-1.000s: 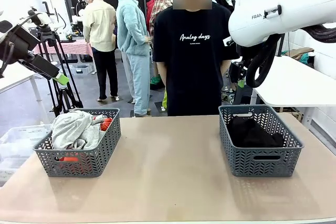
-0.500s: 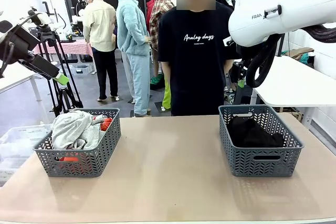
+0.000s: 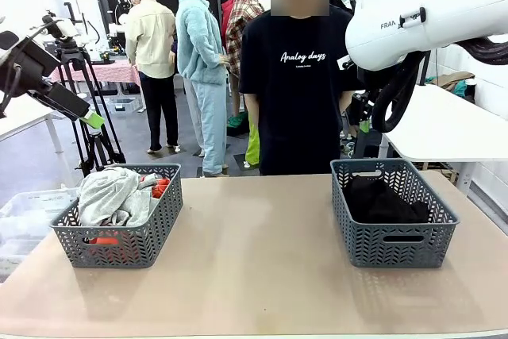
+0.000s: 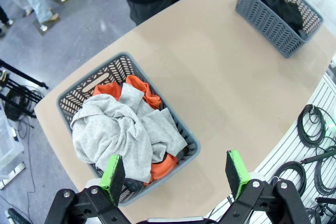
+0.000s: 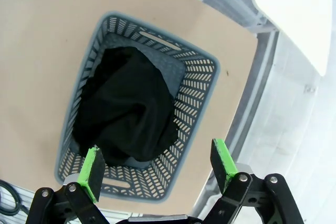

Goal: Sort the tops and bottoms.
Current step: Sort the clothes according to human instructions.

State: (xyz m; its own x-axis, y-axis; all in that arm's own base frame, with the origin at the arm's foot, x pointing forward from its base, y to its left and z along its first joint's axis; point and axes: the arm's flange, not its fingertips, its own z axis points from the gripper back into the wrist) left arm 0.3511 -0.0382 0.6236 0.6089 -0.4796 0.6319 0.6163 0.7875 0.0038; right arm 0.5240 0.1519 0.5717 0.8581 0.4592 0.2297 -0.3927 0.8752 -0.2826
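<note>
A grey lattice basket [image 3: 119, 236] at the table's left holds the tops: a light grey sweatshirt [image 3: 111, 194] [image 4: 118, 135] heaped over an orange-red shirt [image 3: 160, 188] [image 4: 140, 88]. The matching basket [image 3: 393, 236] [image 5: 198, 85] on the right holds the bottoms, a plain black garment [image 3: 382, 200] [image 5: 126, 108] [image 4: 279, 6]. High above the left basket my left gripper [image 4: 174, 174] [image 3: 89, 117] hangs open and holds nothing. Over the right basket, my right gripper [image 5: 158, 167] is also open and holds nothing.
A person in a black printed T-shirt [image 3: 298, 77] stands at the table's far edge, between the baskets. A white table [image 3: 444, 125] stands to the right, a tripod [image 3: 87, 144] and a clear bin [image 3: 24, 220] to the left. Cables [image 4: 310, 129] lie beside the table's near edge.
The person has shifted slightly to the right. Both arms and both baskets are unmoved.
</note>
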